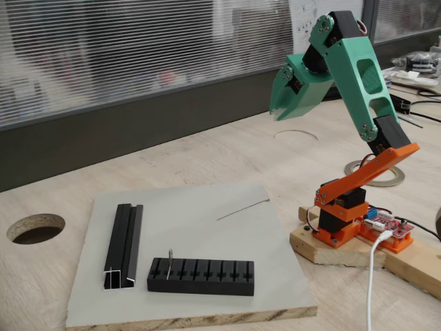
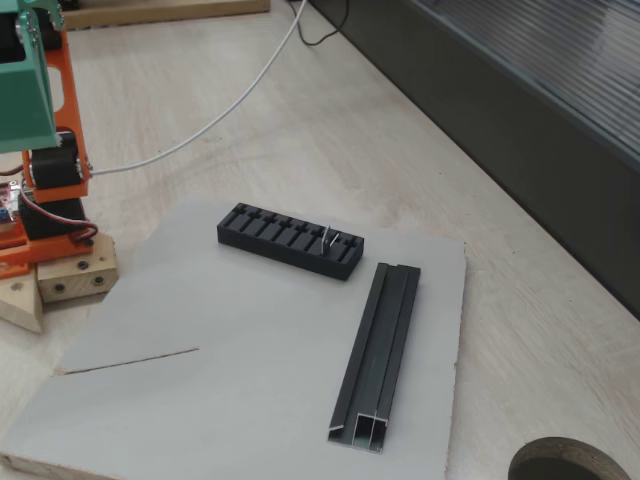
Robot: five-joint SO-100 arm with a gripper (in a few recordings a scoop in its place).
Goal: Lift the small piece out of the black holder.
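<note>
The green arm stands folded on its orange base (image 1: 344, 214), which is fixed to a wooden block at the right of the grey board (image 1: 207, 234) in a fixed view. The gripper (image 1: 284, 110) hangs high above the table, well apart from everything on the board; its green fingers point down and lie pressed together, with no gap visible between the tips and nothing between them. The black holder (image 1: 200, 276) lies flat near the board's front edge, its row of T-shaped slots facing up. The small piece (image 1: 169, 263) stands roughly upright in the second slot from the holder's left end in that view. In the other fixed view the same pin (image 2: 327, 238) shows near the right end of the holder (image 2: 290, 240), its exact slot hard to make out there. The longer black grooved rail (image 1: 124, 246) lies just beside the holder, on its left, apart from it, silvery cut end toward the front edge. A hair-thin crack runs in the board's surface on the arm's side, well apart from holder and rail. A white cable (image 1: 372, 283) runs from the base off the table's front. A round hole (image 1: 36, 227) is cut in the wooden tabletop left of the board.
</note>
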